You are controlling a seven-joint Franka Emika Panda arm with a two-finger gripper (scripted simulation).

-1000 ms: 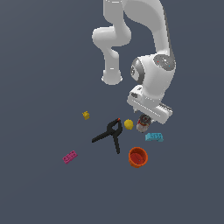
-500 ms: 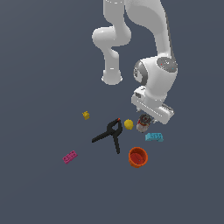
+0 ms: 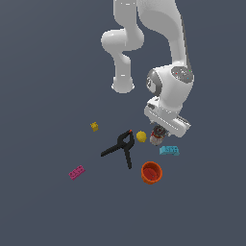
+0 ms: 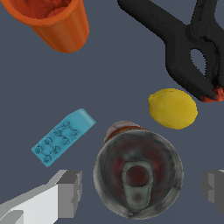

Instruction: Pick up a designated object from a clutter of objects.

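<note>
Exterior view: the white arm has lowered its gripper (image 3: 157, 136) since a second ago; fingers spread, straddling the small grey-topped, red-banded can (image 4: 138, 174), ungripped, ready for closing.

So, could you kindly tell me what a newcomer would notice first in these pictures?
Most striking is the small stubby can with a dark grey top, sitting between the white gripper and its open jaws in the wrist view. Right beside it lie the yellow lemon-shaped ball and the cyan studded brick. Nearby, the large black clamp sprawls to the exterior view's left and the orange-red cup stands lower in that view.
</note>
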